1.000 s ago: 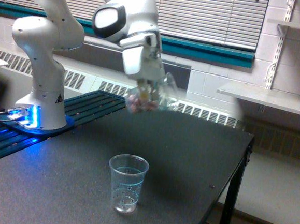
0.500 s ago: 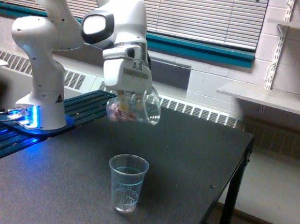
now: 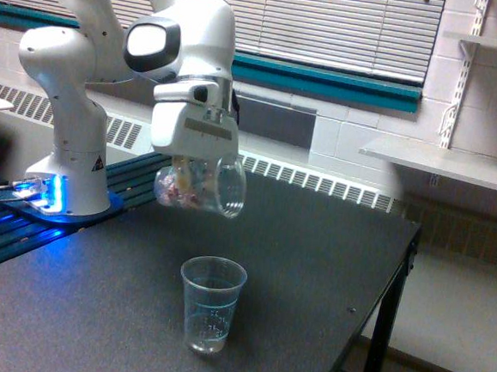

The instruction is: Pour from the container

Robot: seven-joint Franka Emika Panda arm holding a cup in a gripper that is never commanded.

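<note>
We have the claw (image 3: 194,166) clenched on the clear, smooth-walled plastic tumbler (image 3: 199,185) with small pinkish-brown pieces inside; the tumbler hangs directly under the claw, in the air and well clear of the dark speckled bench (image 3: 311,268); it lies close to horizontal, its long axis running from the closed base on the exterior view's left of the claw to the wide mouth on the exterior view's right; the pieces sit bunched toward the base end, and we see none at the rim. Below the claw and slightly to the exterior view's right stands the slimmer tapered clear cup with printed marks (image 3: 211,304), upright on the bench; the mouth of the tumbler is above it, roughly over its rim, so we judge the pour turns on tipping that mouth further down. Against the earlier pictures, the claw and tumbler have travelled toward the exterior view's left; the cup has not moved.
</note>
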